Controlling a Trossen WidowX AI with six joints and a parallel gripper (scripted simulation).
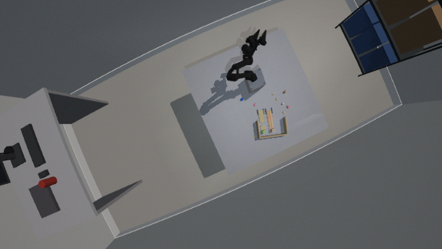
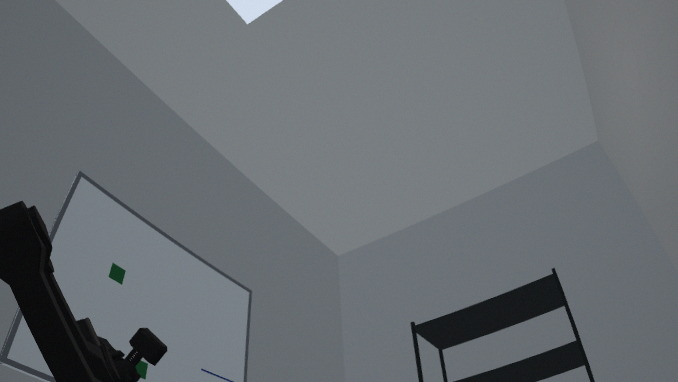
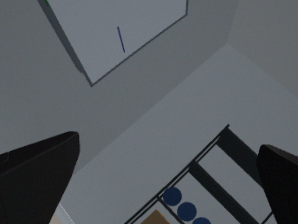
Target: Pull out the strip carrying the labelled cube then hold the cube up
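Top view: arm [image 1: 242,65] folded near frame's upper middle, gripper [image 1: 261,36] spread wide, grasping nothing.
Strips [image 1: 270,120] and a green cube [image 1: 263,131] sit inside the wooden frame [image 1: 286,125], right of centre, well apart from the gripper.

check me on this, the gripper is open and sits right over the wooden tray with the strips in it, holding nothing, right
Not quite. The gripper is open and holds nothing, but it is not over the wooden tray. The top view shows the arm folded the other way, with the gripper at the far edge of the table from the tray. The strips lie in the tray, untouched.
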